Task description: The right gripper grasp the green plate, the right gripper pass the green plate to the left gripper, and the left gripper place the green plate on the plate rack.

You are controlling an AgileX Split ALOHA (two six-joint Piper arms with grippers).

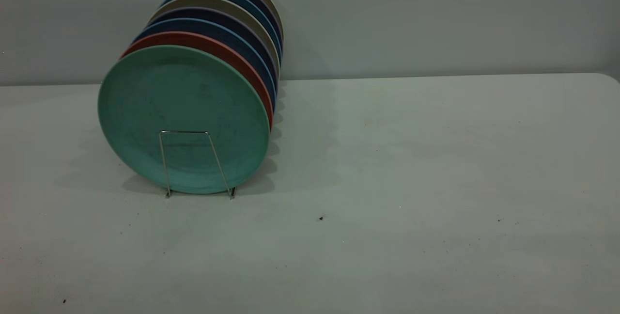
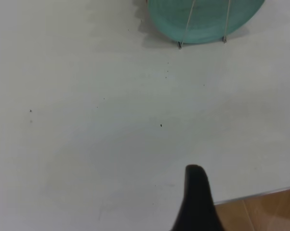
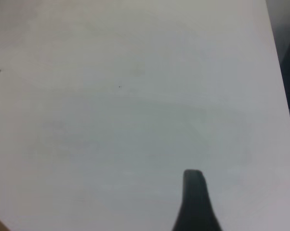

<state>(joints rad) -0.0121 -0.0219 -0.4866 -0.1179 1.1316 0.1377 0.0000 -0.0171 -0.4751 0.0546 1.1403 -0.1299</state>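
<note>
Nearest the cameras, the left gripper (image 2: 197,202) and the right gripper (image 3: 195,202) each show as one dark tip above the bare table (image 1: 411,183), holding nothing; whether either is apart or together cannot be told. Farther back the green plate (image 1: 184,110) stands upright at the front of the plate rack (image 1: 196,164), with a red plate (image 1: 218,47) and others behind. The placing looks finished, so both arms should simply stay clear of the rack.
</note>
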